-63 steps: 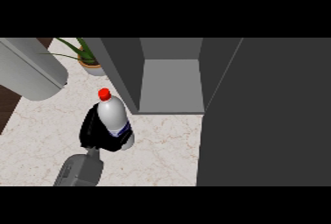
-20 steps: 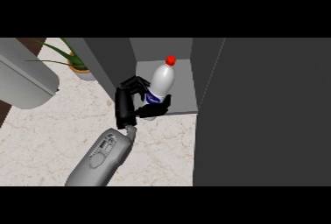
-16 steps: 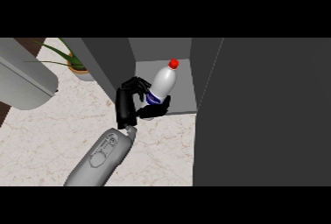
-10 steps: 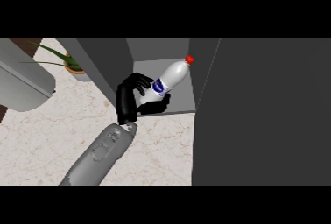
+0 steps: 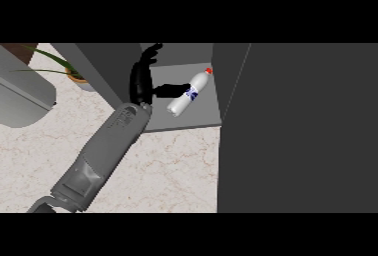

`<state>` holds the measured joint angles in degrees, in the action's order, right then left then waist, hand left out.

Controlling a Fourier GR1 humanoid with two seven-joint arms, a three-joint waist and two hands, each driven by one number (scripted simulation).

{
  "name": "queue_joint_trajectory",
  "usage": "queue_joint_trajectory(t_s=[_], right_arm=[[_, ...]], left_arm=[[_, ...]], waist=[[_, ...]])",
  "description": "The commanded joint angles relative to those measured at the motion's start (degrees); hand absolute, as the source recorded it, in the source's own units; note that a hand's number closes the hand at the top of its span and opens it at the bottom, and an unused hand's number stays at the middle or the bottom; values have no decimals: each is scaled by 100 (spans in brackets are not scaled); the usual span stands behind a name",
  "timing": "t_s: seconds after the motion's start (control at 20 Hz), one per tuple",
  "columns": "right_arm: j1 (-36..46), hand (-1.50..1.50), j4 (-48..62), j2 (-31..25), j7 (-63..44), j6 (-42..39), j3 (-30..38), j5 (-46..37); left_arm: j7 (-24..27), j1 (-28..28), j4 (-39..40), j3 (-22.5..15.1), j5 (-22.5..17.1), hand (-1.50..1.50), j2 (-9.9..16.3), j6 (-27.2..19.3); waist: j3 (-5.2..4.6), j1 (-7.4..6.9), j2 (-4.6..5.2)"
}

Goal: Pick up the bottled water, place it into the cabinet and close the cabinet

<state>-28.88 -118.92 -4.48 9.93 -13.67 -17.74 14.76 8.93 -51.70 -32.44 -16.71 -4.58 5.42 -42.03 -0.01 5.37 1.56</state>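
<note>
Inside the cabinet (image 5: 184,122) my left hand (image 5: 140,80) reaches, fingers spread wide and straight, thumb just beside the bottle (image 5: 188,94). It grips nothing. That bottle leans on the shelf, red cap far-right, and the door (image 5: 295,130) stands open to my right, waiting.

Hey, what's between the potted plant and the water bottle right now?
In the head view, the cabinet's grey side wall and the black hand stand between the plant and the bottle.
</note>
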Motion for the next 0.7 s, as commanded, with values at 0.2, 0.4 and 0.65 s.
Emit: queue_joint_trajectory(t_s=[0.2, 0.4, 0.65], right_arm=[[-124, -150, -19, -124, 93, -102, 35, -5], [-288, -150, -164, -219, 274, -190, 191, 111], [-354, -150, -151, -214, 325, -148, 197, 53]], left_arm=[[652, -687, 1199, 649, -169, -150, 258, 385], [1413, -635, 1158, 1052, -516, -150, 76, 815], [2228, -500, 936, 1525, -985, -150, 61, 1759]], waist=[[-9, -62, 10], [-12, -59, 4], [-8, -237, -63]])
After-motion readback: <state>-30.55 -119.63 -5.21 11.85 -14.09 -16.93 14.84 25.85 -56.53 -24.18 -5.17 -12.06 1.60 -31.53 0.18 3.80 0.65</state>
